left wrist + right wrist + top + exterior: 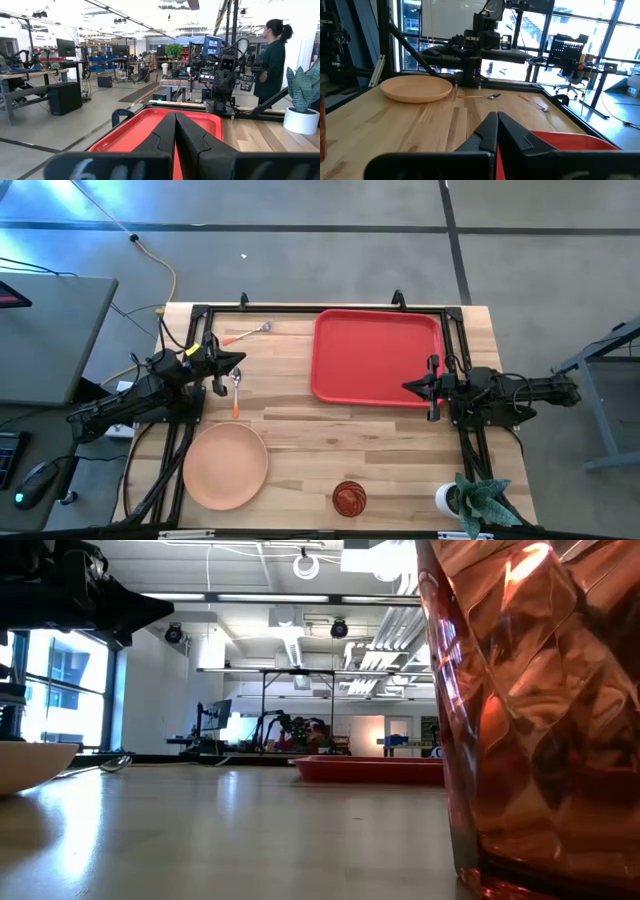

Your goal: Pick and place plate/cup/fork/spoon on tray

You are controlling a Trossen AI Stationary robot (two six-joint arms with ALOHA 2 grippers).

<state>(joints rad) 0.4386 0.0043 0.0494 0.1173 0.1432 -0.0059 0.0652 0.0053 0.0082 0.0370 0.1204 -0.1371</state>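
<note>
The red tray [378, 355] lies at the far right of the table. The peach plate [225, 465] sits at the near left. The dark red cup [349, 497] stands near the front edge and fills the right of the low view [540, 710]. The spoon [236, 392] lies just right of my left gripper, and the fork [250, 332] lies farther back. My left gripper [238, 361] is shut and empty above the table's left side, pointing at the tray. My right gripper [407, 387] is shut and empty over the tray's near right corner, pointing left.
A white pot with a green plant [458, 500] stands at the near right corner. Black frame rails run along the table's left, right and far edges. A person [272, 55] stands beyond the table's right side. Bare wood lies between plate and tray.
</note>
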